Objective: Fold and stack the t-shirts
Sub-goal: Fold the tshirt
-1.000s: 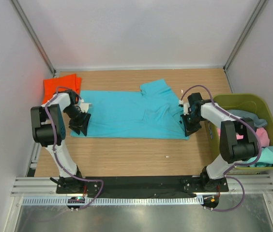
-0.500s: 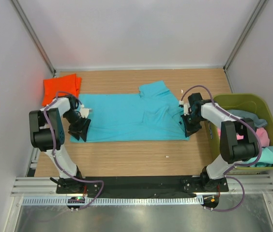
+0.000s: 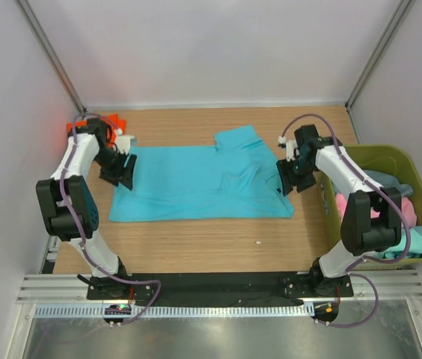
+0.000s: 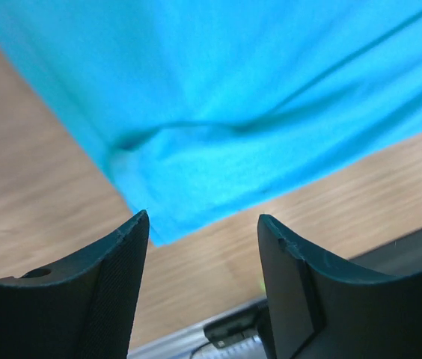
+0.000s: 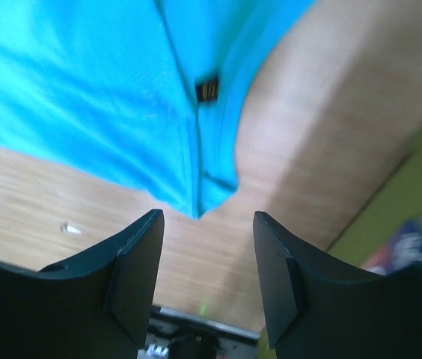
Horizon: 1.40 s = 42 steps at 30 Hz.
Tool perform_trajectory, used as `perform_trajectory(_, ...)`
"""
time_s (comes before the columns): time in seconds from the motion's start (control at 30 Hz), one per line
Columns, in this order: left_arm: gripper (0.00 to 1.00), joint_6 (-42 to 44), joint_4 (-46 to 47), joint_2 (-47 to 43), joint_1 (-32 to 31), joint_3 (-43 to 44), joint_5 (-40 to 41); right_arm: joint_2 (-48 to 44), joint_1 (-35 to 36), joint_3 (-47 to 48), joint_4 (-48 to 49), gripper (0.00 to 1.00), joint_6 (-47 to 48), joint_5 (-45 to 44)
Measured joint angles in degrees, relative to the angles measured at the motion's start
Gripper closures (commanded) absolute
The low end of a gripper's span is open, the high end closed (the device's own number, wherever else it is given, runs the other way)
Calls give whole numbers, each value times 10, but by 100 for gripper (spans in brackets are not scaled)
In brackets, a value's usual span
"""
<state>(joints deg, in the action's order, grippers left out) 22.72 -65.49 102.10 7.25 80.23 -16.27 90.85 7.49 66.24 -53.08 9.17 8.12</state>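
A turquoise t-shirt [image 3: 200,183] lies spread flat across the middle of the table. My left gripper [image 3: 119,170] hovers open over its left edge, nothing between the jaws. In the left wrist view the shirt's corner [image 4: 233,112] lies below the open left gripper [image 4: 203,224]. My right gripper [image 3: 289,176] hovers open at the shirt's right edge. The right wrist view shows the hem corner [image 5: 84,90] beyond the empty right gripper [image 5: 207,221]. An orange t-shirt [image 3: 117,120] lies at the back left, mostly hidden by the left arm.
An olive-green bin [image 3: 368,157] stands at the right edge and holds a grey-blue [image 3: 390,183], a pink [image 3: 405,209] and a teal [image 3: 420,239] shirt. Its wall [image 5: 413,194] shows in the right wrist view. A small white scrap [image 3: 258,242] lies on the wood near the front.
Both grippers opened and let go of the turquoise shirt. The left arm swung back toward the orange shirt, the right lifted slightly rearward. The shirt's left edge now lies slightly farther front.
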Motion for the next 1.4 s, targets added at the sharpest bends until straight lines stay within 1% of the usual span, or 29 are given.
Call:
perform_trajectory(0.03,36,-2,0,-7,0,34,-7,7,0,38,-11,43,4,-2)
perform_trajectory(0.07,31,-3,0,-13,0,60,-12,19,0,79,-16,44,9,-3)
perform_trajectory(0.13,28,-12,3,-20,0,116,-19,45,0,154,-15,45,16,-3)
perform_trajectory(0.17,16,-16,6,-20,0,137,-20,63,0,194,-13,46,19,-3)
perform_trajectory(0.23,16,-33,12,-10,0,172,-21,101,-1,259,-3,47,28,4)
perform_trajectory(0.3,19,-52,23,14,0,201,-20,149,-1,315,4,48,36,16)
perform_trajectory(0.37,22,-76,33,61,0,239,-16,206,-1,373,12,48,37,24)
perform_trajectory(0.53,24,-116,44,184,-1,324,-4,382,-1,538,32,48,29,37)
perform_trajectory(0.67,23,-113,40,233,-13,363,25,481,-1,649,40,47,22,43)
perform_trajectory(0.77,22,-102,37,255,-29,402,38,502,-1,676,59,46,13,49)
perform_trajectory(0.87,22,-91,34,283,-40,463,44,508,-1,694,75,46,-1,57)
perform_trajectory(1.0,22,-84,35,321,-43,521,56,525,-1,728,105,45,-18,68)
perform_trajectory(1.2,22,-84,34,365,-40,528,70,562,1,734,123,45,-30,81)
perform_trajectory(1.4,23,-86,31,371,-40,525,73,599,10,735,124,45,-35,81)
